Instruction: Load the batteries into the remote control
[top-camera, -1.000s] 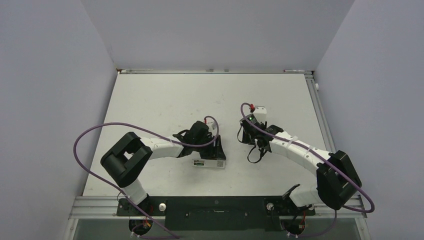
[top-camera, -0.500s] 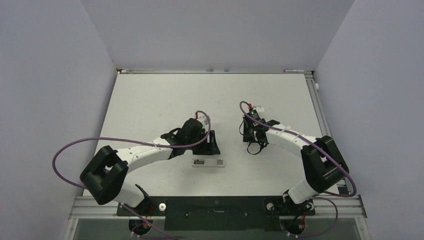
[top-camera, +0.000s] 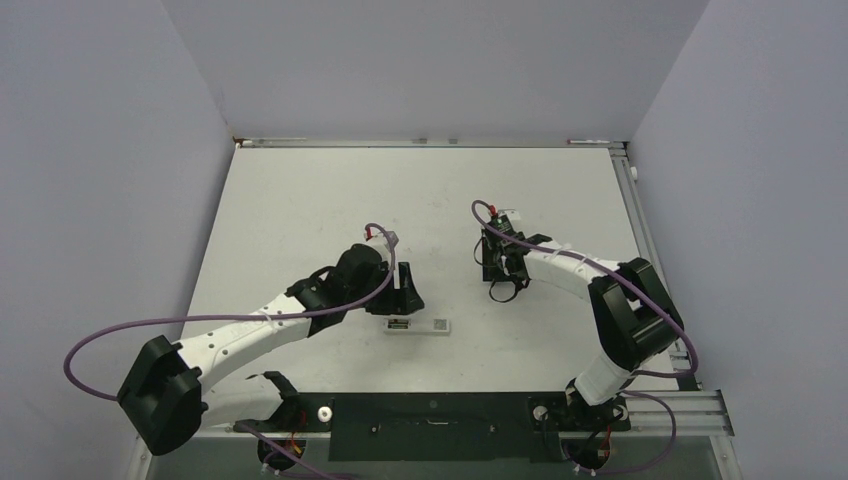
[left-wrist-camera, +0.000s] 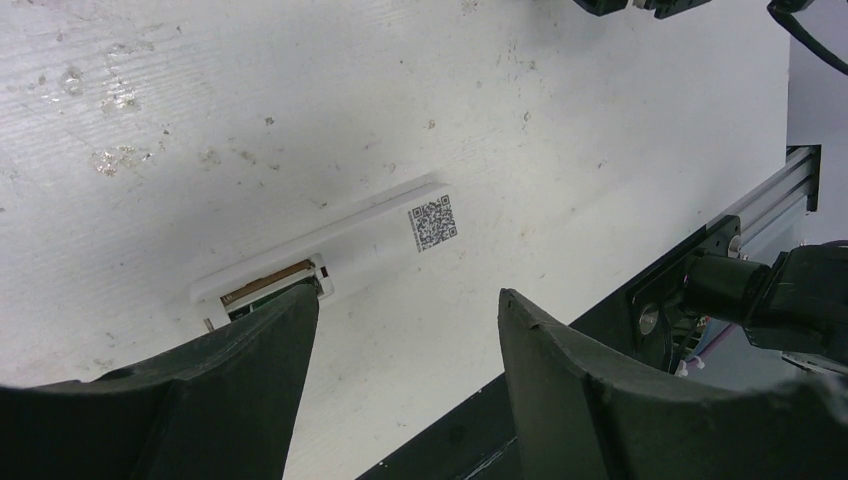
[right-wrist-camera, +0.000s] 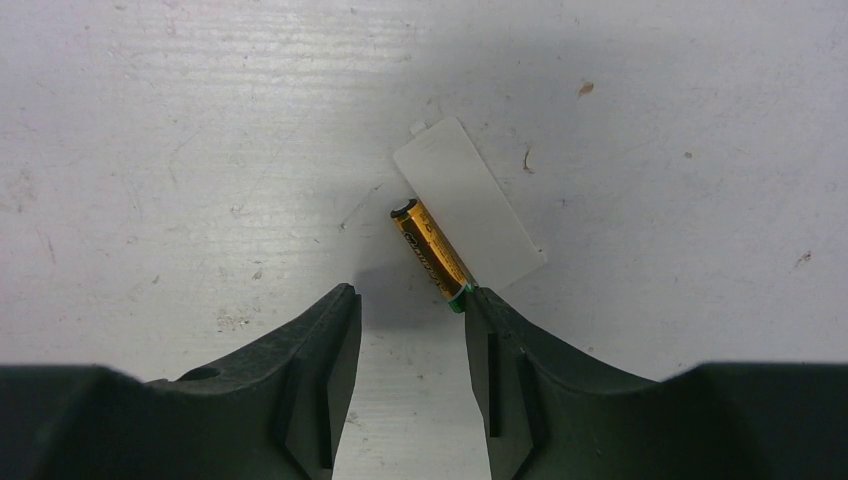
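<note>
- The remote (top-camera: 417, 326) lies flat on the table (top-camera: 300, 200), towards the near edge and roughly midway between the two arms
- The left gripper (top-camera: 407, 292) hangs just behind the remote, a little to its left
- From the left wrist, the remote shows its back, with a QR label (left-wrist-camera: 432, 222) near the end away from the open bay
- The end of the remote nearest one left finger has its bay uncovered, and a brownish strip shows inside; I cannot tell whether that is a battery
- The left fingers (left-wrist-camera: 240, 390) are spread wide and released, with only bare table in the gap
- The tip of one left finger overlaps the corner of the remote's open end in that view; I cannot tell whether it touches
- The right gripper (top-camera: 500, 262) is farther back on the right half of the table, well apart from the remote
- From the right wrist, a gold battery (right-wrist-camera: 432, 255) lies slanted on the table, touching the long edge of a small white cover (right-wrist-camera: 470, 205) that lies flat
- The right fingers (right-wrist-camera: 505, 370) are parted and loose, grasping nothing
- The battery's green lower end sits right at the tip of one right finger, touching or just beside it; the rest of the battery lies beyond the tips, not between them
</note>
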